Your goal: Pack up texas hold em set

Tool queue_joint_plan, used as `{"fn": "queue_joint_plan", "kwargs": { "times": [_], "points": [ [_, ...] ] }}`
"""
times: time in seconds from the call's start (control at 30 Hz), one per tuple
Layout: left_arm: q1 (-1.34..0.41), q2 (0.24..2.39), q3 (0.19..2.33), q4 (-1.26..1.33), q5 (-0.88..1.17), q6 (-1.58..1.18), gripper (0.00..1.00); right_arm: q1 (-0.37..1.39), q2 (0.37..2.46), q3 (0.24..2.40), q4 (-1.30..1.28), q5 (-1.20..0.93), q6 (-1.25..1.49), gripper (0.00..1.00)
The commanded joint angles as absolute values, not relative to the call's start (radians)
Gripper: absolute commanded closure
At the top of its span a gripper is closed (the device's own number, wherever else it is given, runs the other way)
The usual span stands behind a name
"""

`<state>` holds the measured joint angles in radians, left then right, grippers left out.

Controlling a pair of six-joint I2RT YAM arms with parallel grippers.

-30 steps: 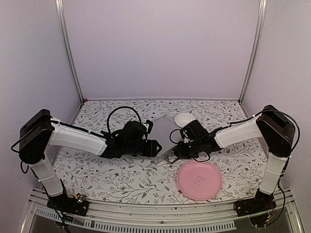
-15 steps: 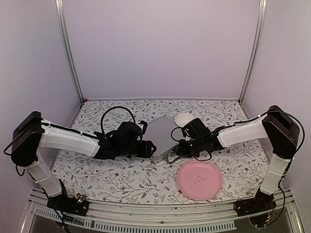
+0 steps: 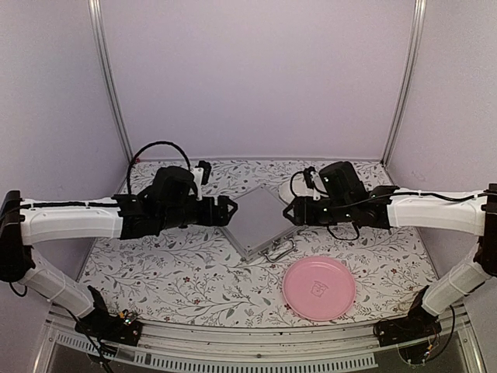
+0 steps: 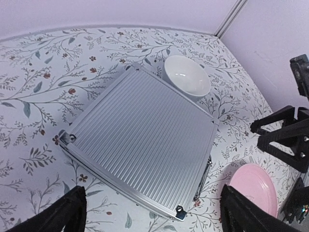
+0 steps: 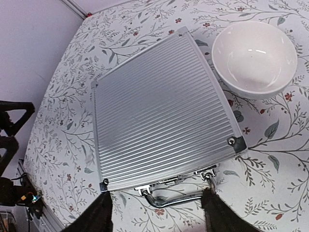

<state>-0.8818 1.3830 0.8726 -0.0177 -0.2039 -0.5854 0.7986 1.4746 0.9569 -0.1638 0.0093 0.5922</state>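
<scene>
The texas hold em set (image 3: 255, 220) is a silver ribbed aluminium case lying flat and closed in the middle of the table, its metal handle (image 3: 280, 252) toward the near side. Cards, chips and dice are hidden. My left gripper (image 3: 230, 210) hovers at the case's left corner, my right gripper (image 3: 288, 211) at its right corner. In the left wrist view the left gripper (image 4: 153, 198) is open above the case (image 4: 140, 137), holding nothing. In the right wrist view the right gripper (image 5: 155, 205) is open, its fingers straddling the handle (image 5: 179, 197) from above.
A pink plate (image 3: 318, 287) lies near the front right, just beyond the handle. A white bowl (image 5: 254, 57) stands against the case's far right corner. Metal frame posts (image 3: 109, 81) rise at the back corners of the floral table.
Both arms have lifted and drawn apart from the case. The left gripper opened wide and the right gripper opened from shut. The case now lies flat and fully visible.
</scene>
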Motion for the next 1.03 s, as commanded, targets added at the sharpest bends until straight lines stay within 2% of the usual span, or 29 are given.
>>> {"fn": "queue_joint_plan", "kwargs": {
  "times": [0.0, 0.07, 0.2, 0.4, 0.53, 0.7, 0.83, 1.0],
  "points": [
    [-0.781, 1.447, 0.971, -0.026, -0.128, -0.438, 0.03, 0.73, 1.456, 1.027, -0.16, 0.008, 0.447, 0.26],
    [-0.701, 1.485, 1.001, -0.018, -0.083, -0.41, 0.03, 0.658, 1.452, 1.024, -0.123, -0.012, 0.413, 0.18],
    [-0.493, 1.478, 0.984, 0.003, -0.045, -0.373, 0.03, 0.485, 1.424, 0.974, -0.05, -0.076, 0.35, 0.09],
    [-0.063, 1.329, 0.741, 0.177, 0.142, -0.407, 0.03, 0.125, 1.339, 0.809, 0.061, -0.183, 0.269, 0.05],
    [0.172, 1.217, 0.546, 0.346, 0.145, -0.45, 0.03, -0.077, 1.27, 0.681, 0.171, -0.194, 0.244, 0.05],
    [0.202, 1.144, 0.278, 0.734, -0.031, -0.415, 0.03, -0.149, 1.148, 0.468, 0.443, -0.101, 0.202, 0.05],
    [0.177, 1.17, 0.25, 0.834, -0.077, -0.338, 0.03, -0.15, 1.156, 0.364, 0.617, -0.05, 0.186, 0.05],
    [0.135, 1.238, 0.222, 0.959, -0.131, -0.247, 0.03, -0.15, 1.236, 0.339, 0.731, -0.048, 0.172, 0.06]
  ]
}}
